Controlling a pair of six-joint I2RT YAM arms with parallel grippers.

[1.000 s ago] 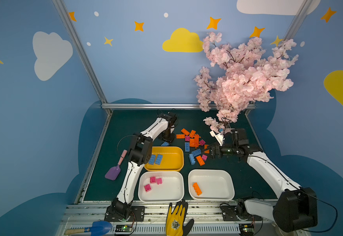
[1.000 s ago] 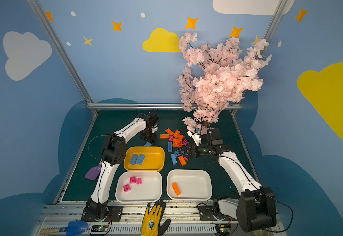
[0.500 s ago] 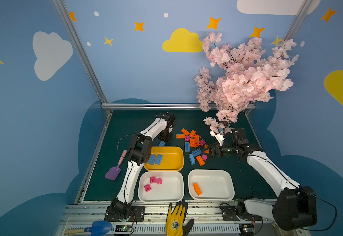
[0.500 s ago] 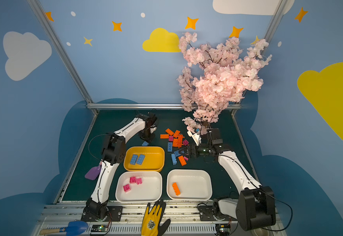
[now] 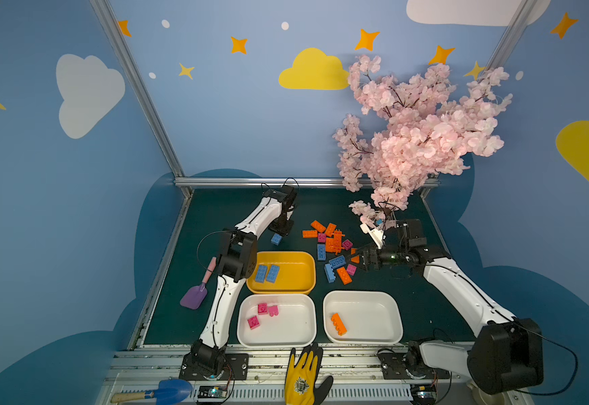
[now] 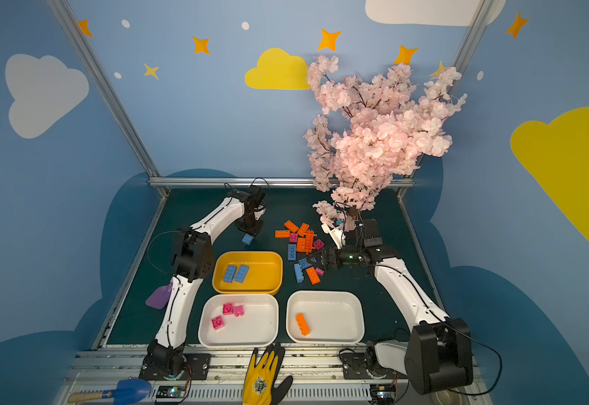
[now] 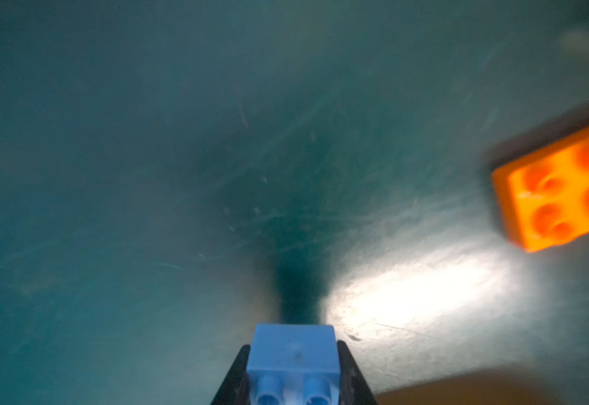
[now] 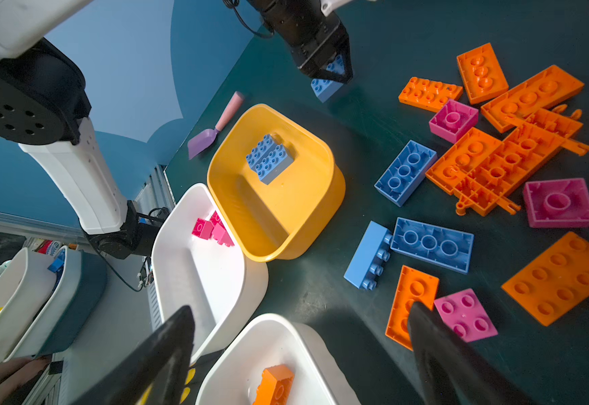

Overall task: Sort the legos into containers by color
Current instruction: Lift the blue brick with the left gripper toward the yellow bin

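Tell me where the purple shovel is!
In a top view the purple shovel lies flat on the green table, on its left side. It is just left of the left arm and the yellow tray, close to the table's left rail.

No legible words, numbers or brand names anywhere, a round crest on the back of the yellow glove (image 5: 303, 380) at the near edge, too small to read, stud tops of the legos (image 8: 465, 314) blurred, no lettering discernible.
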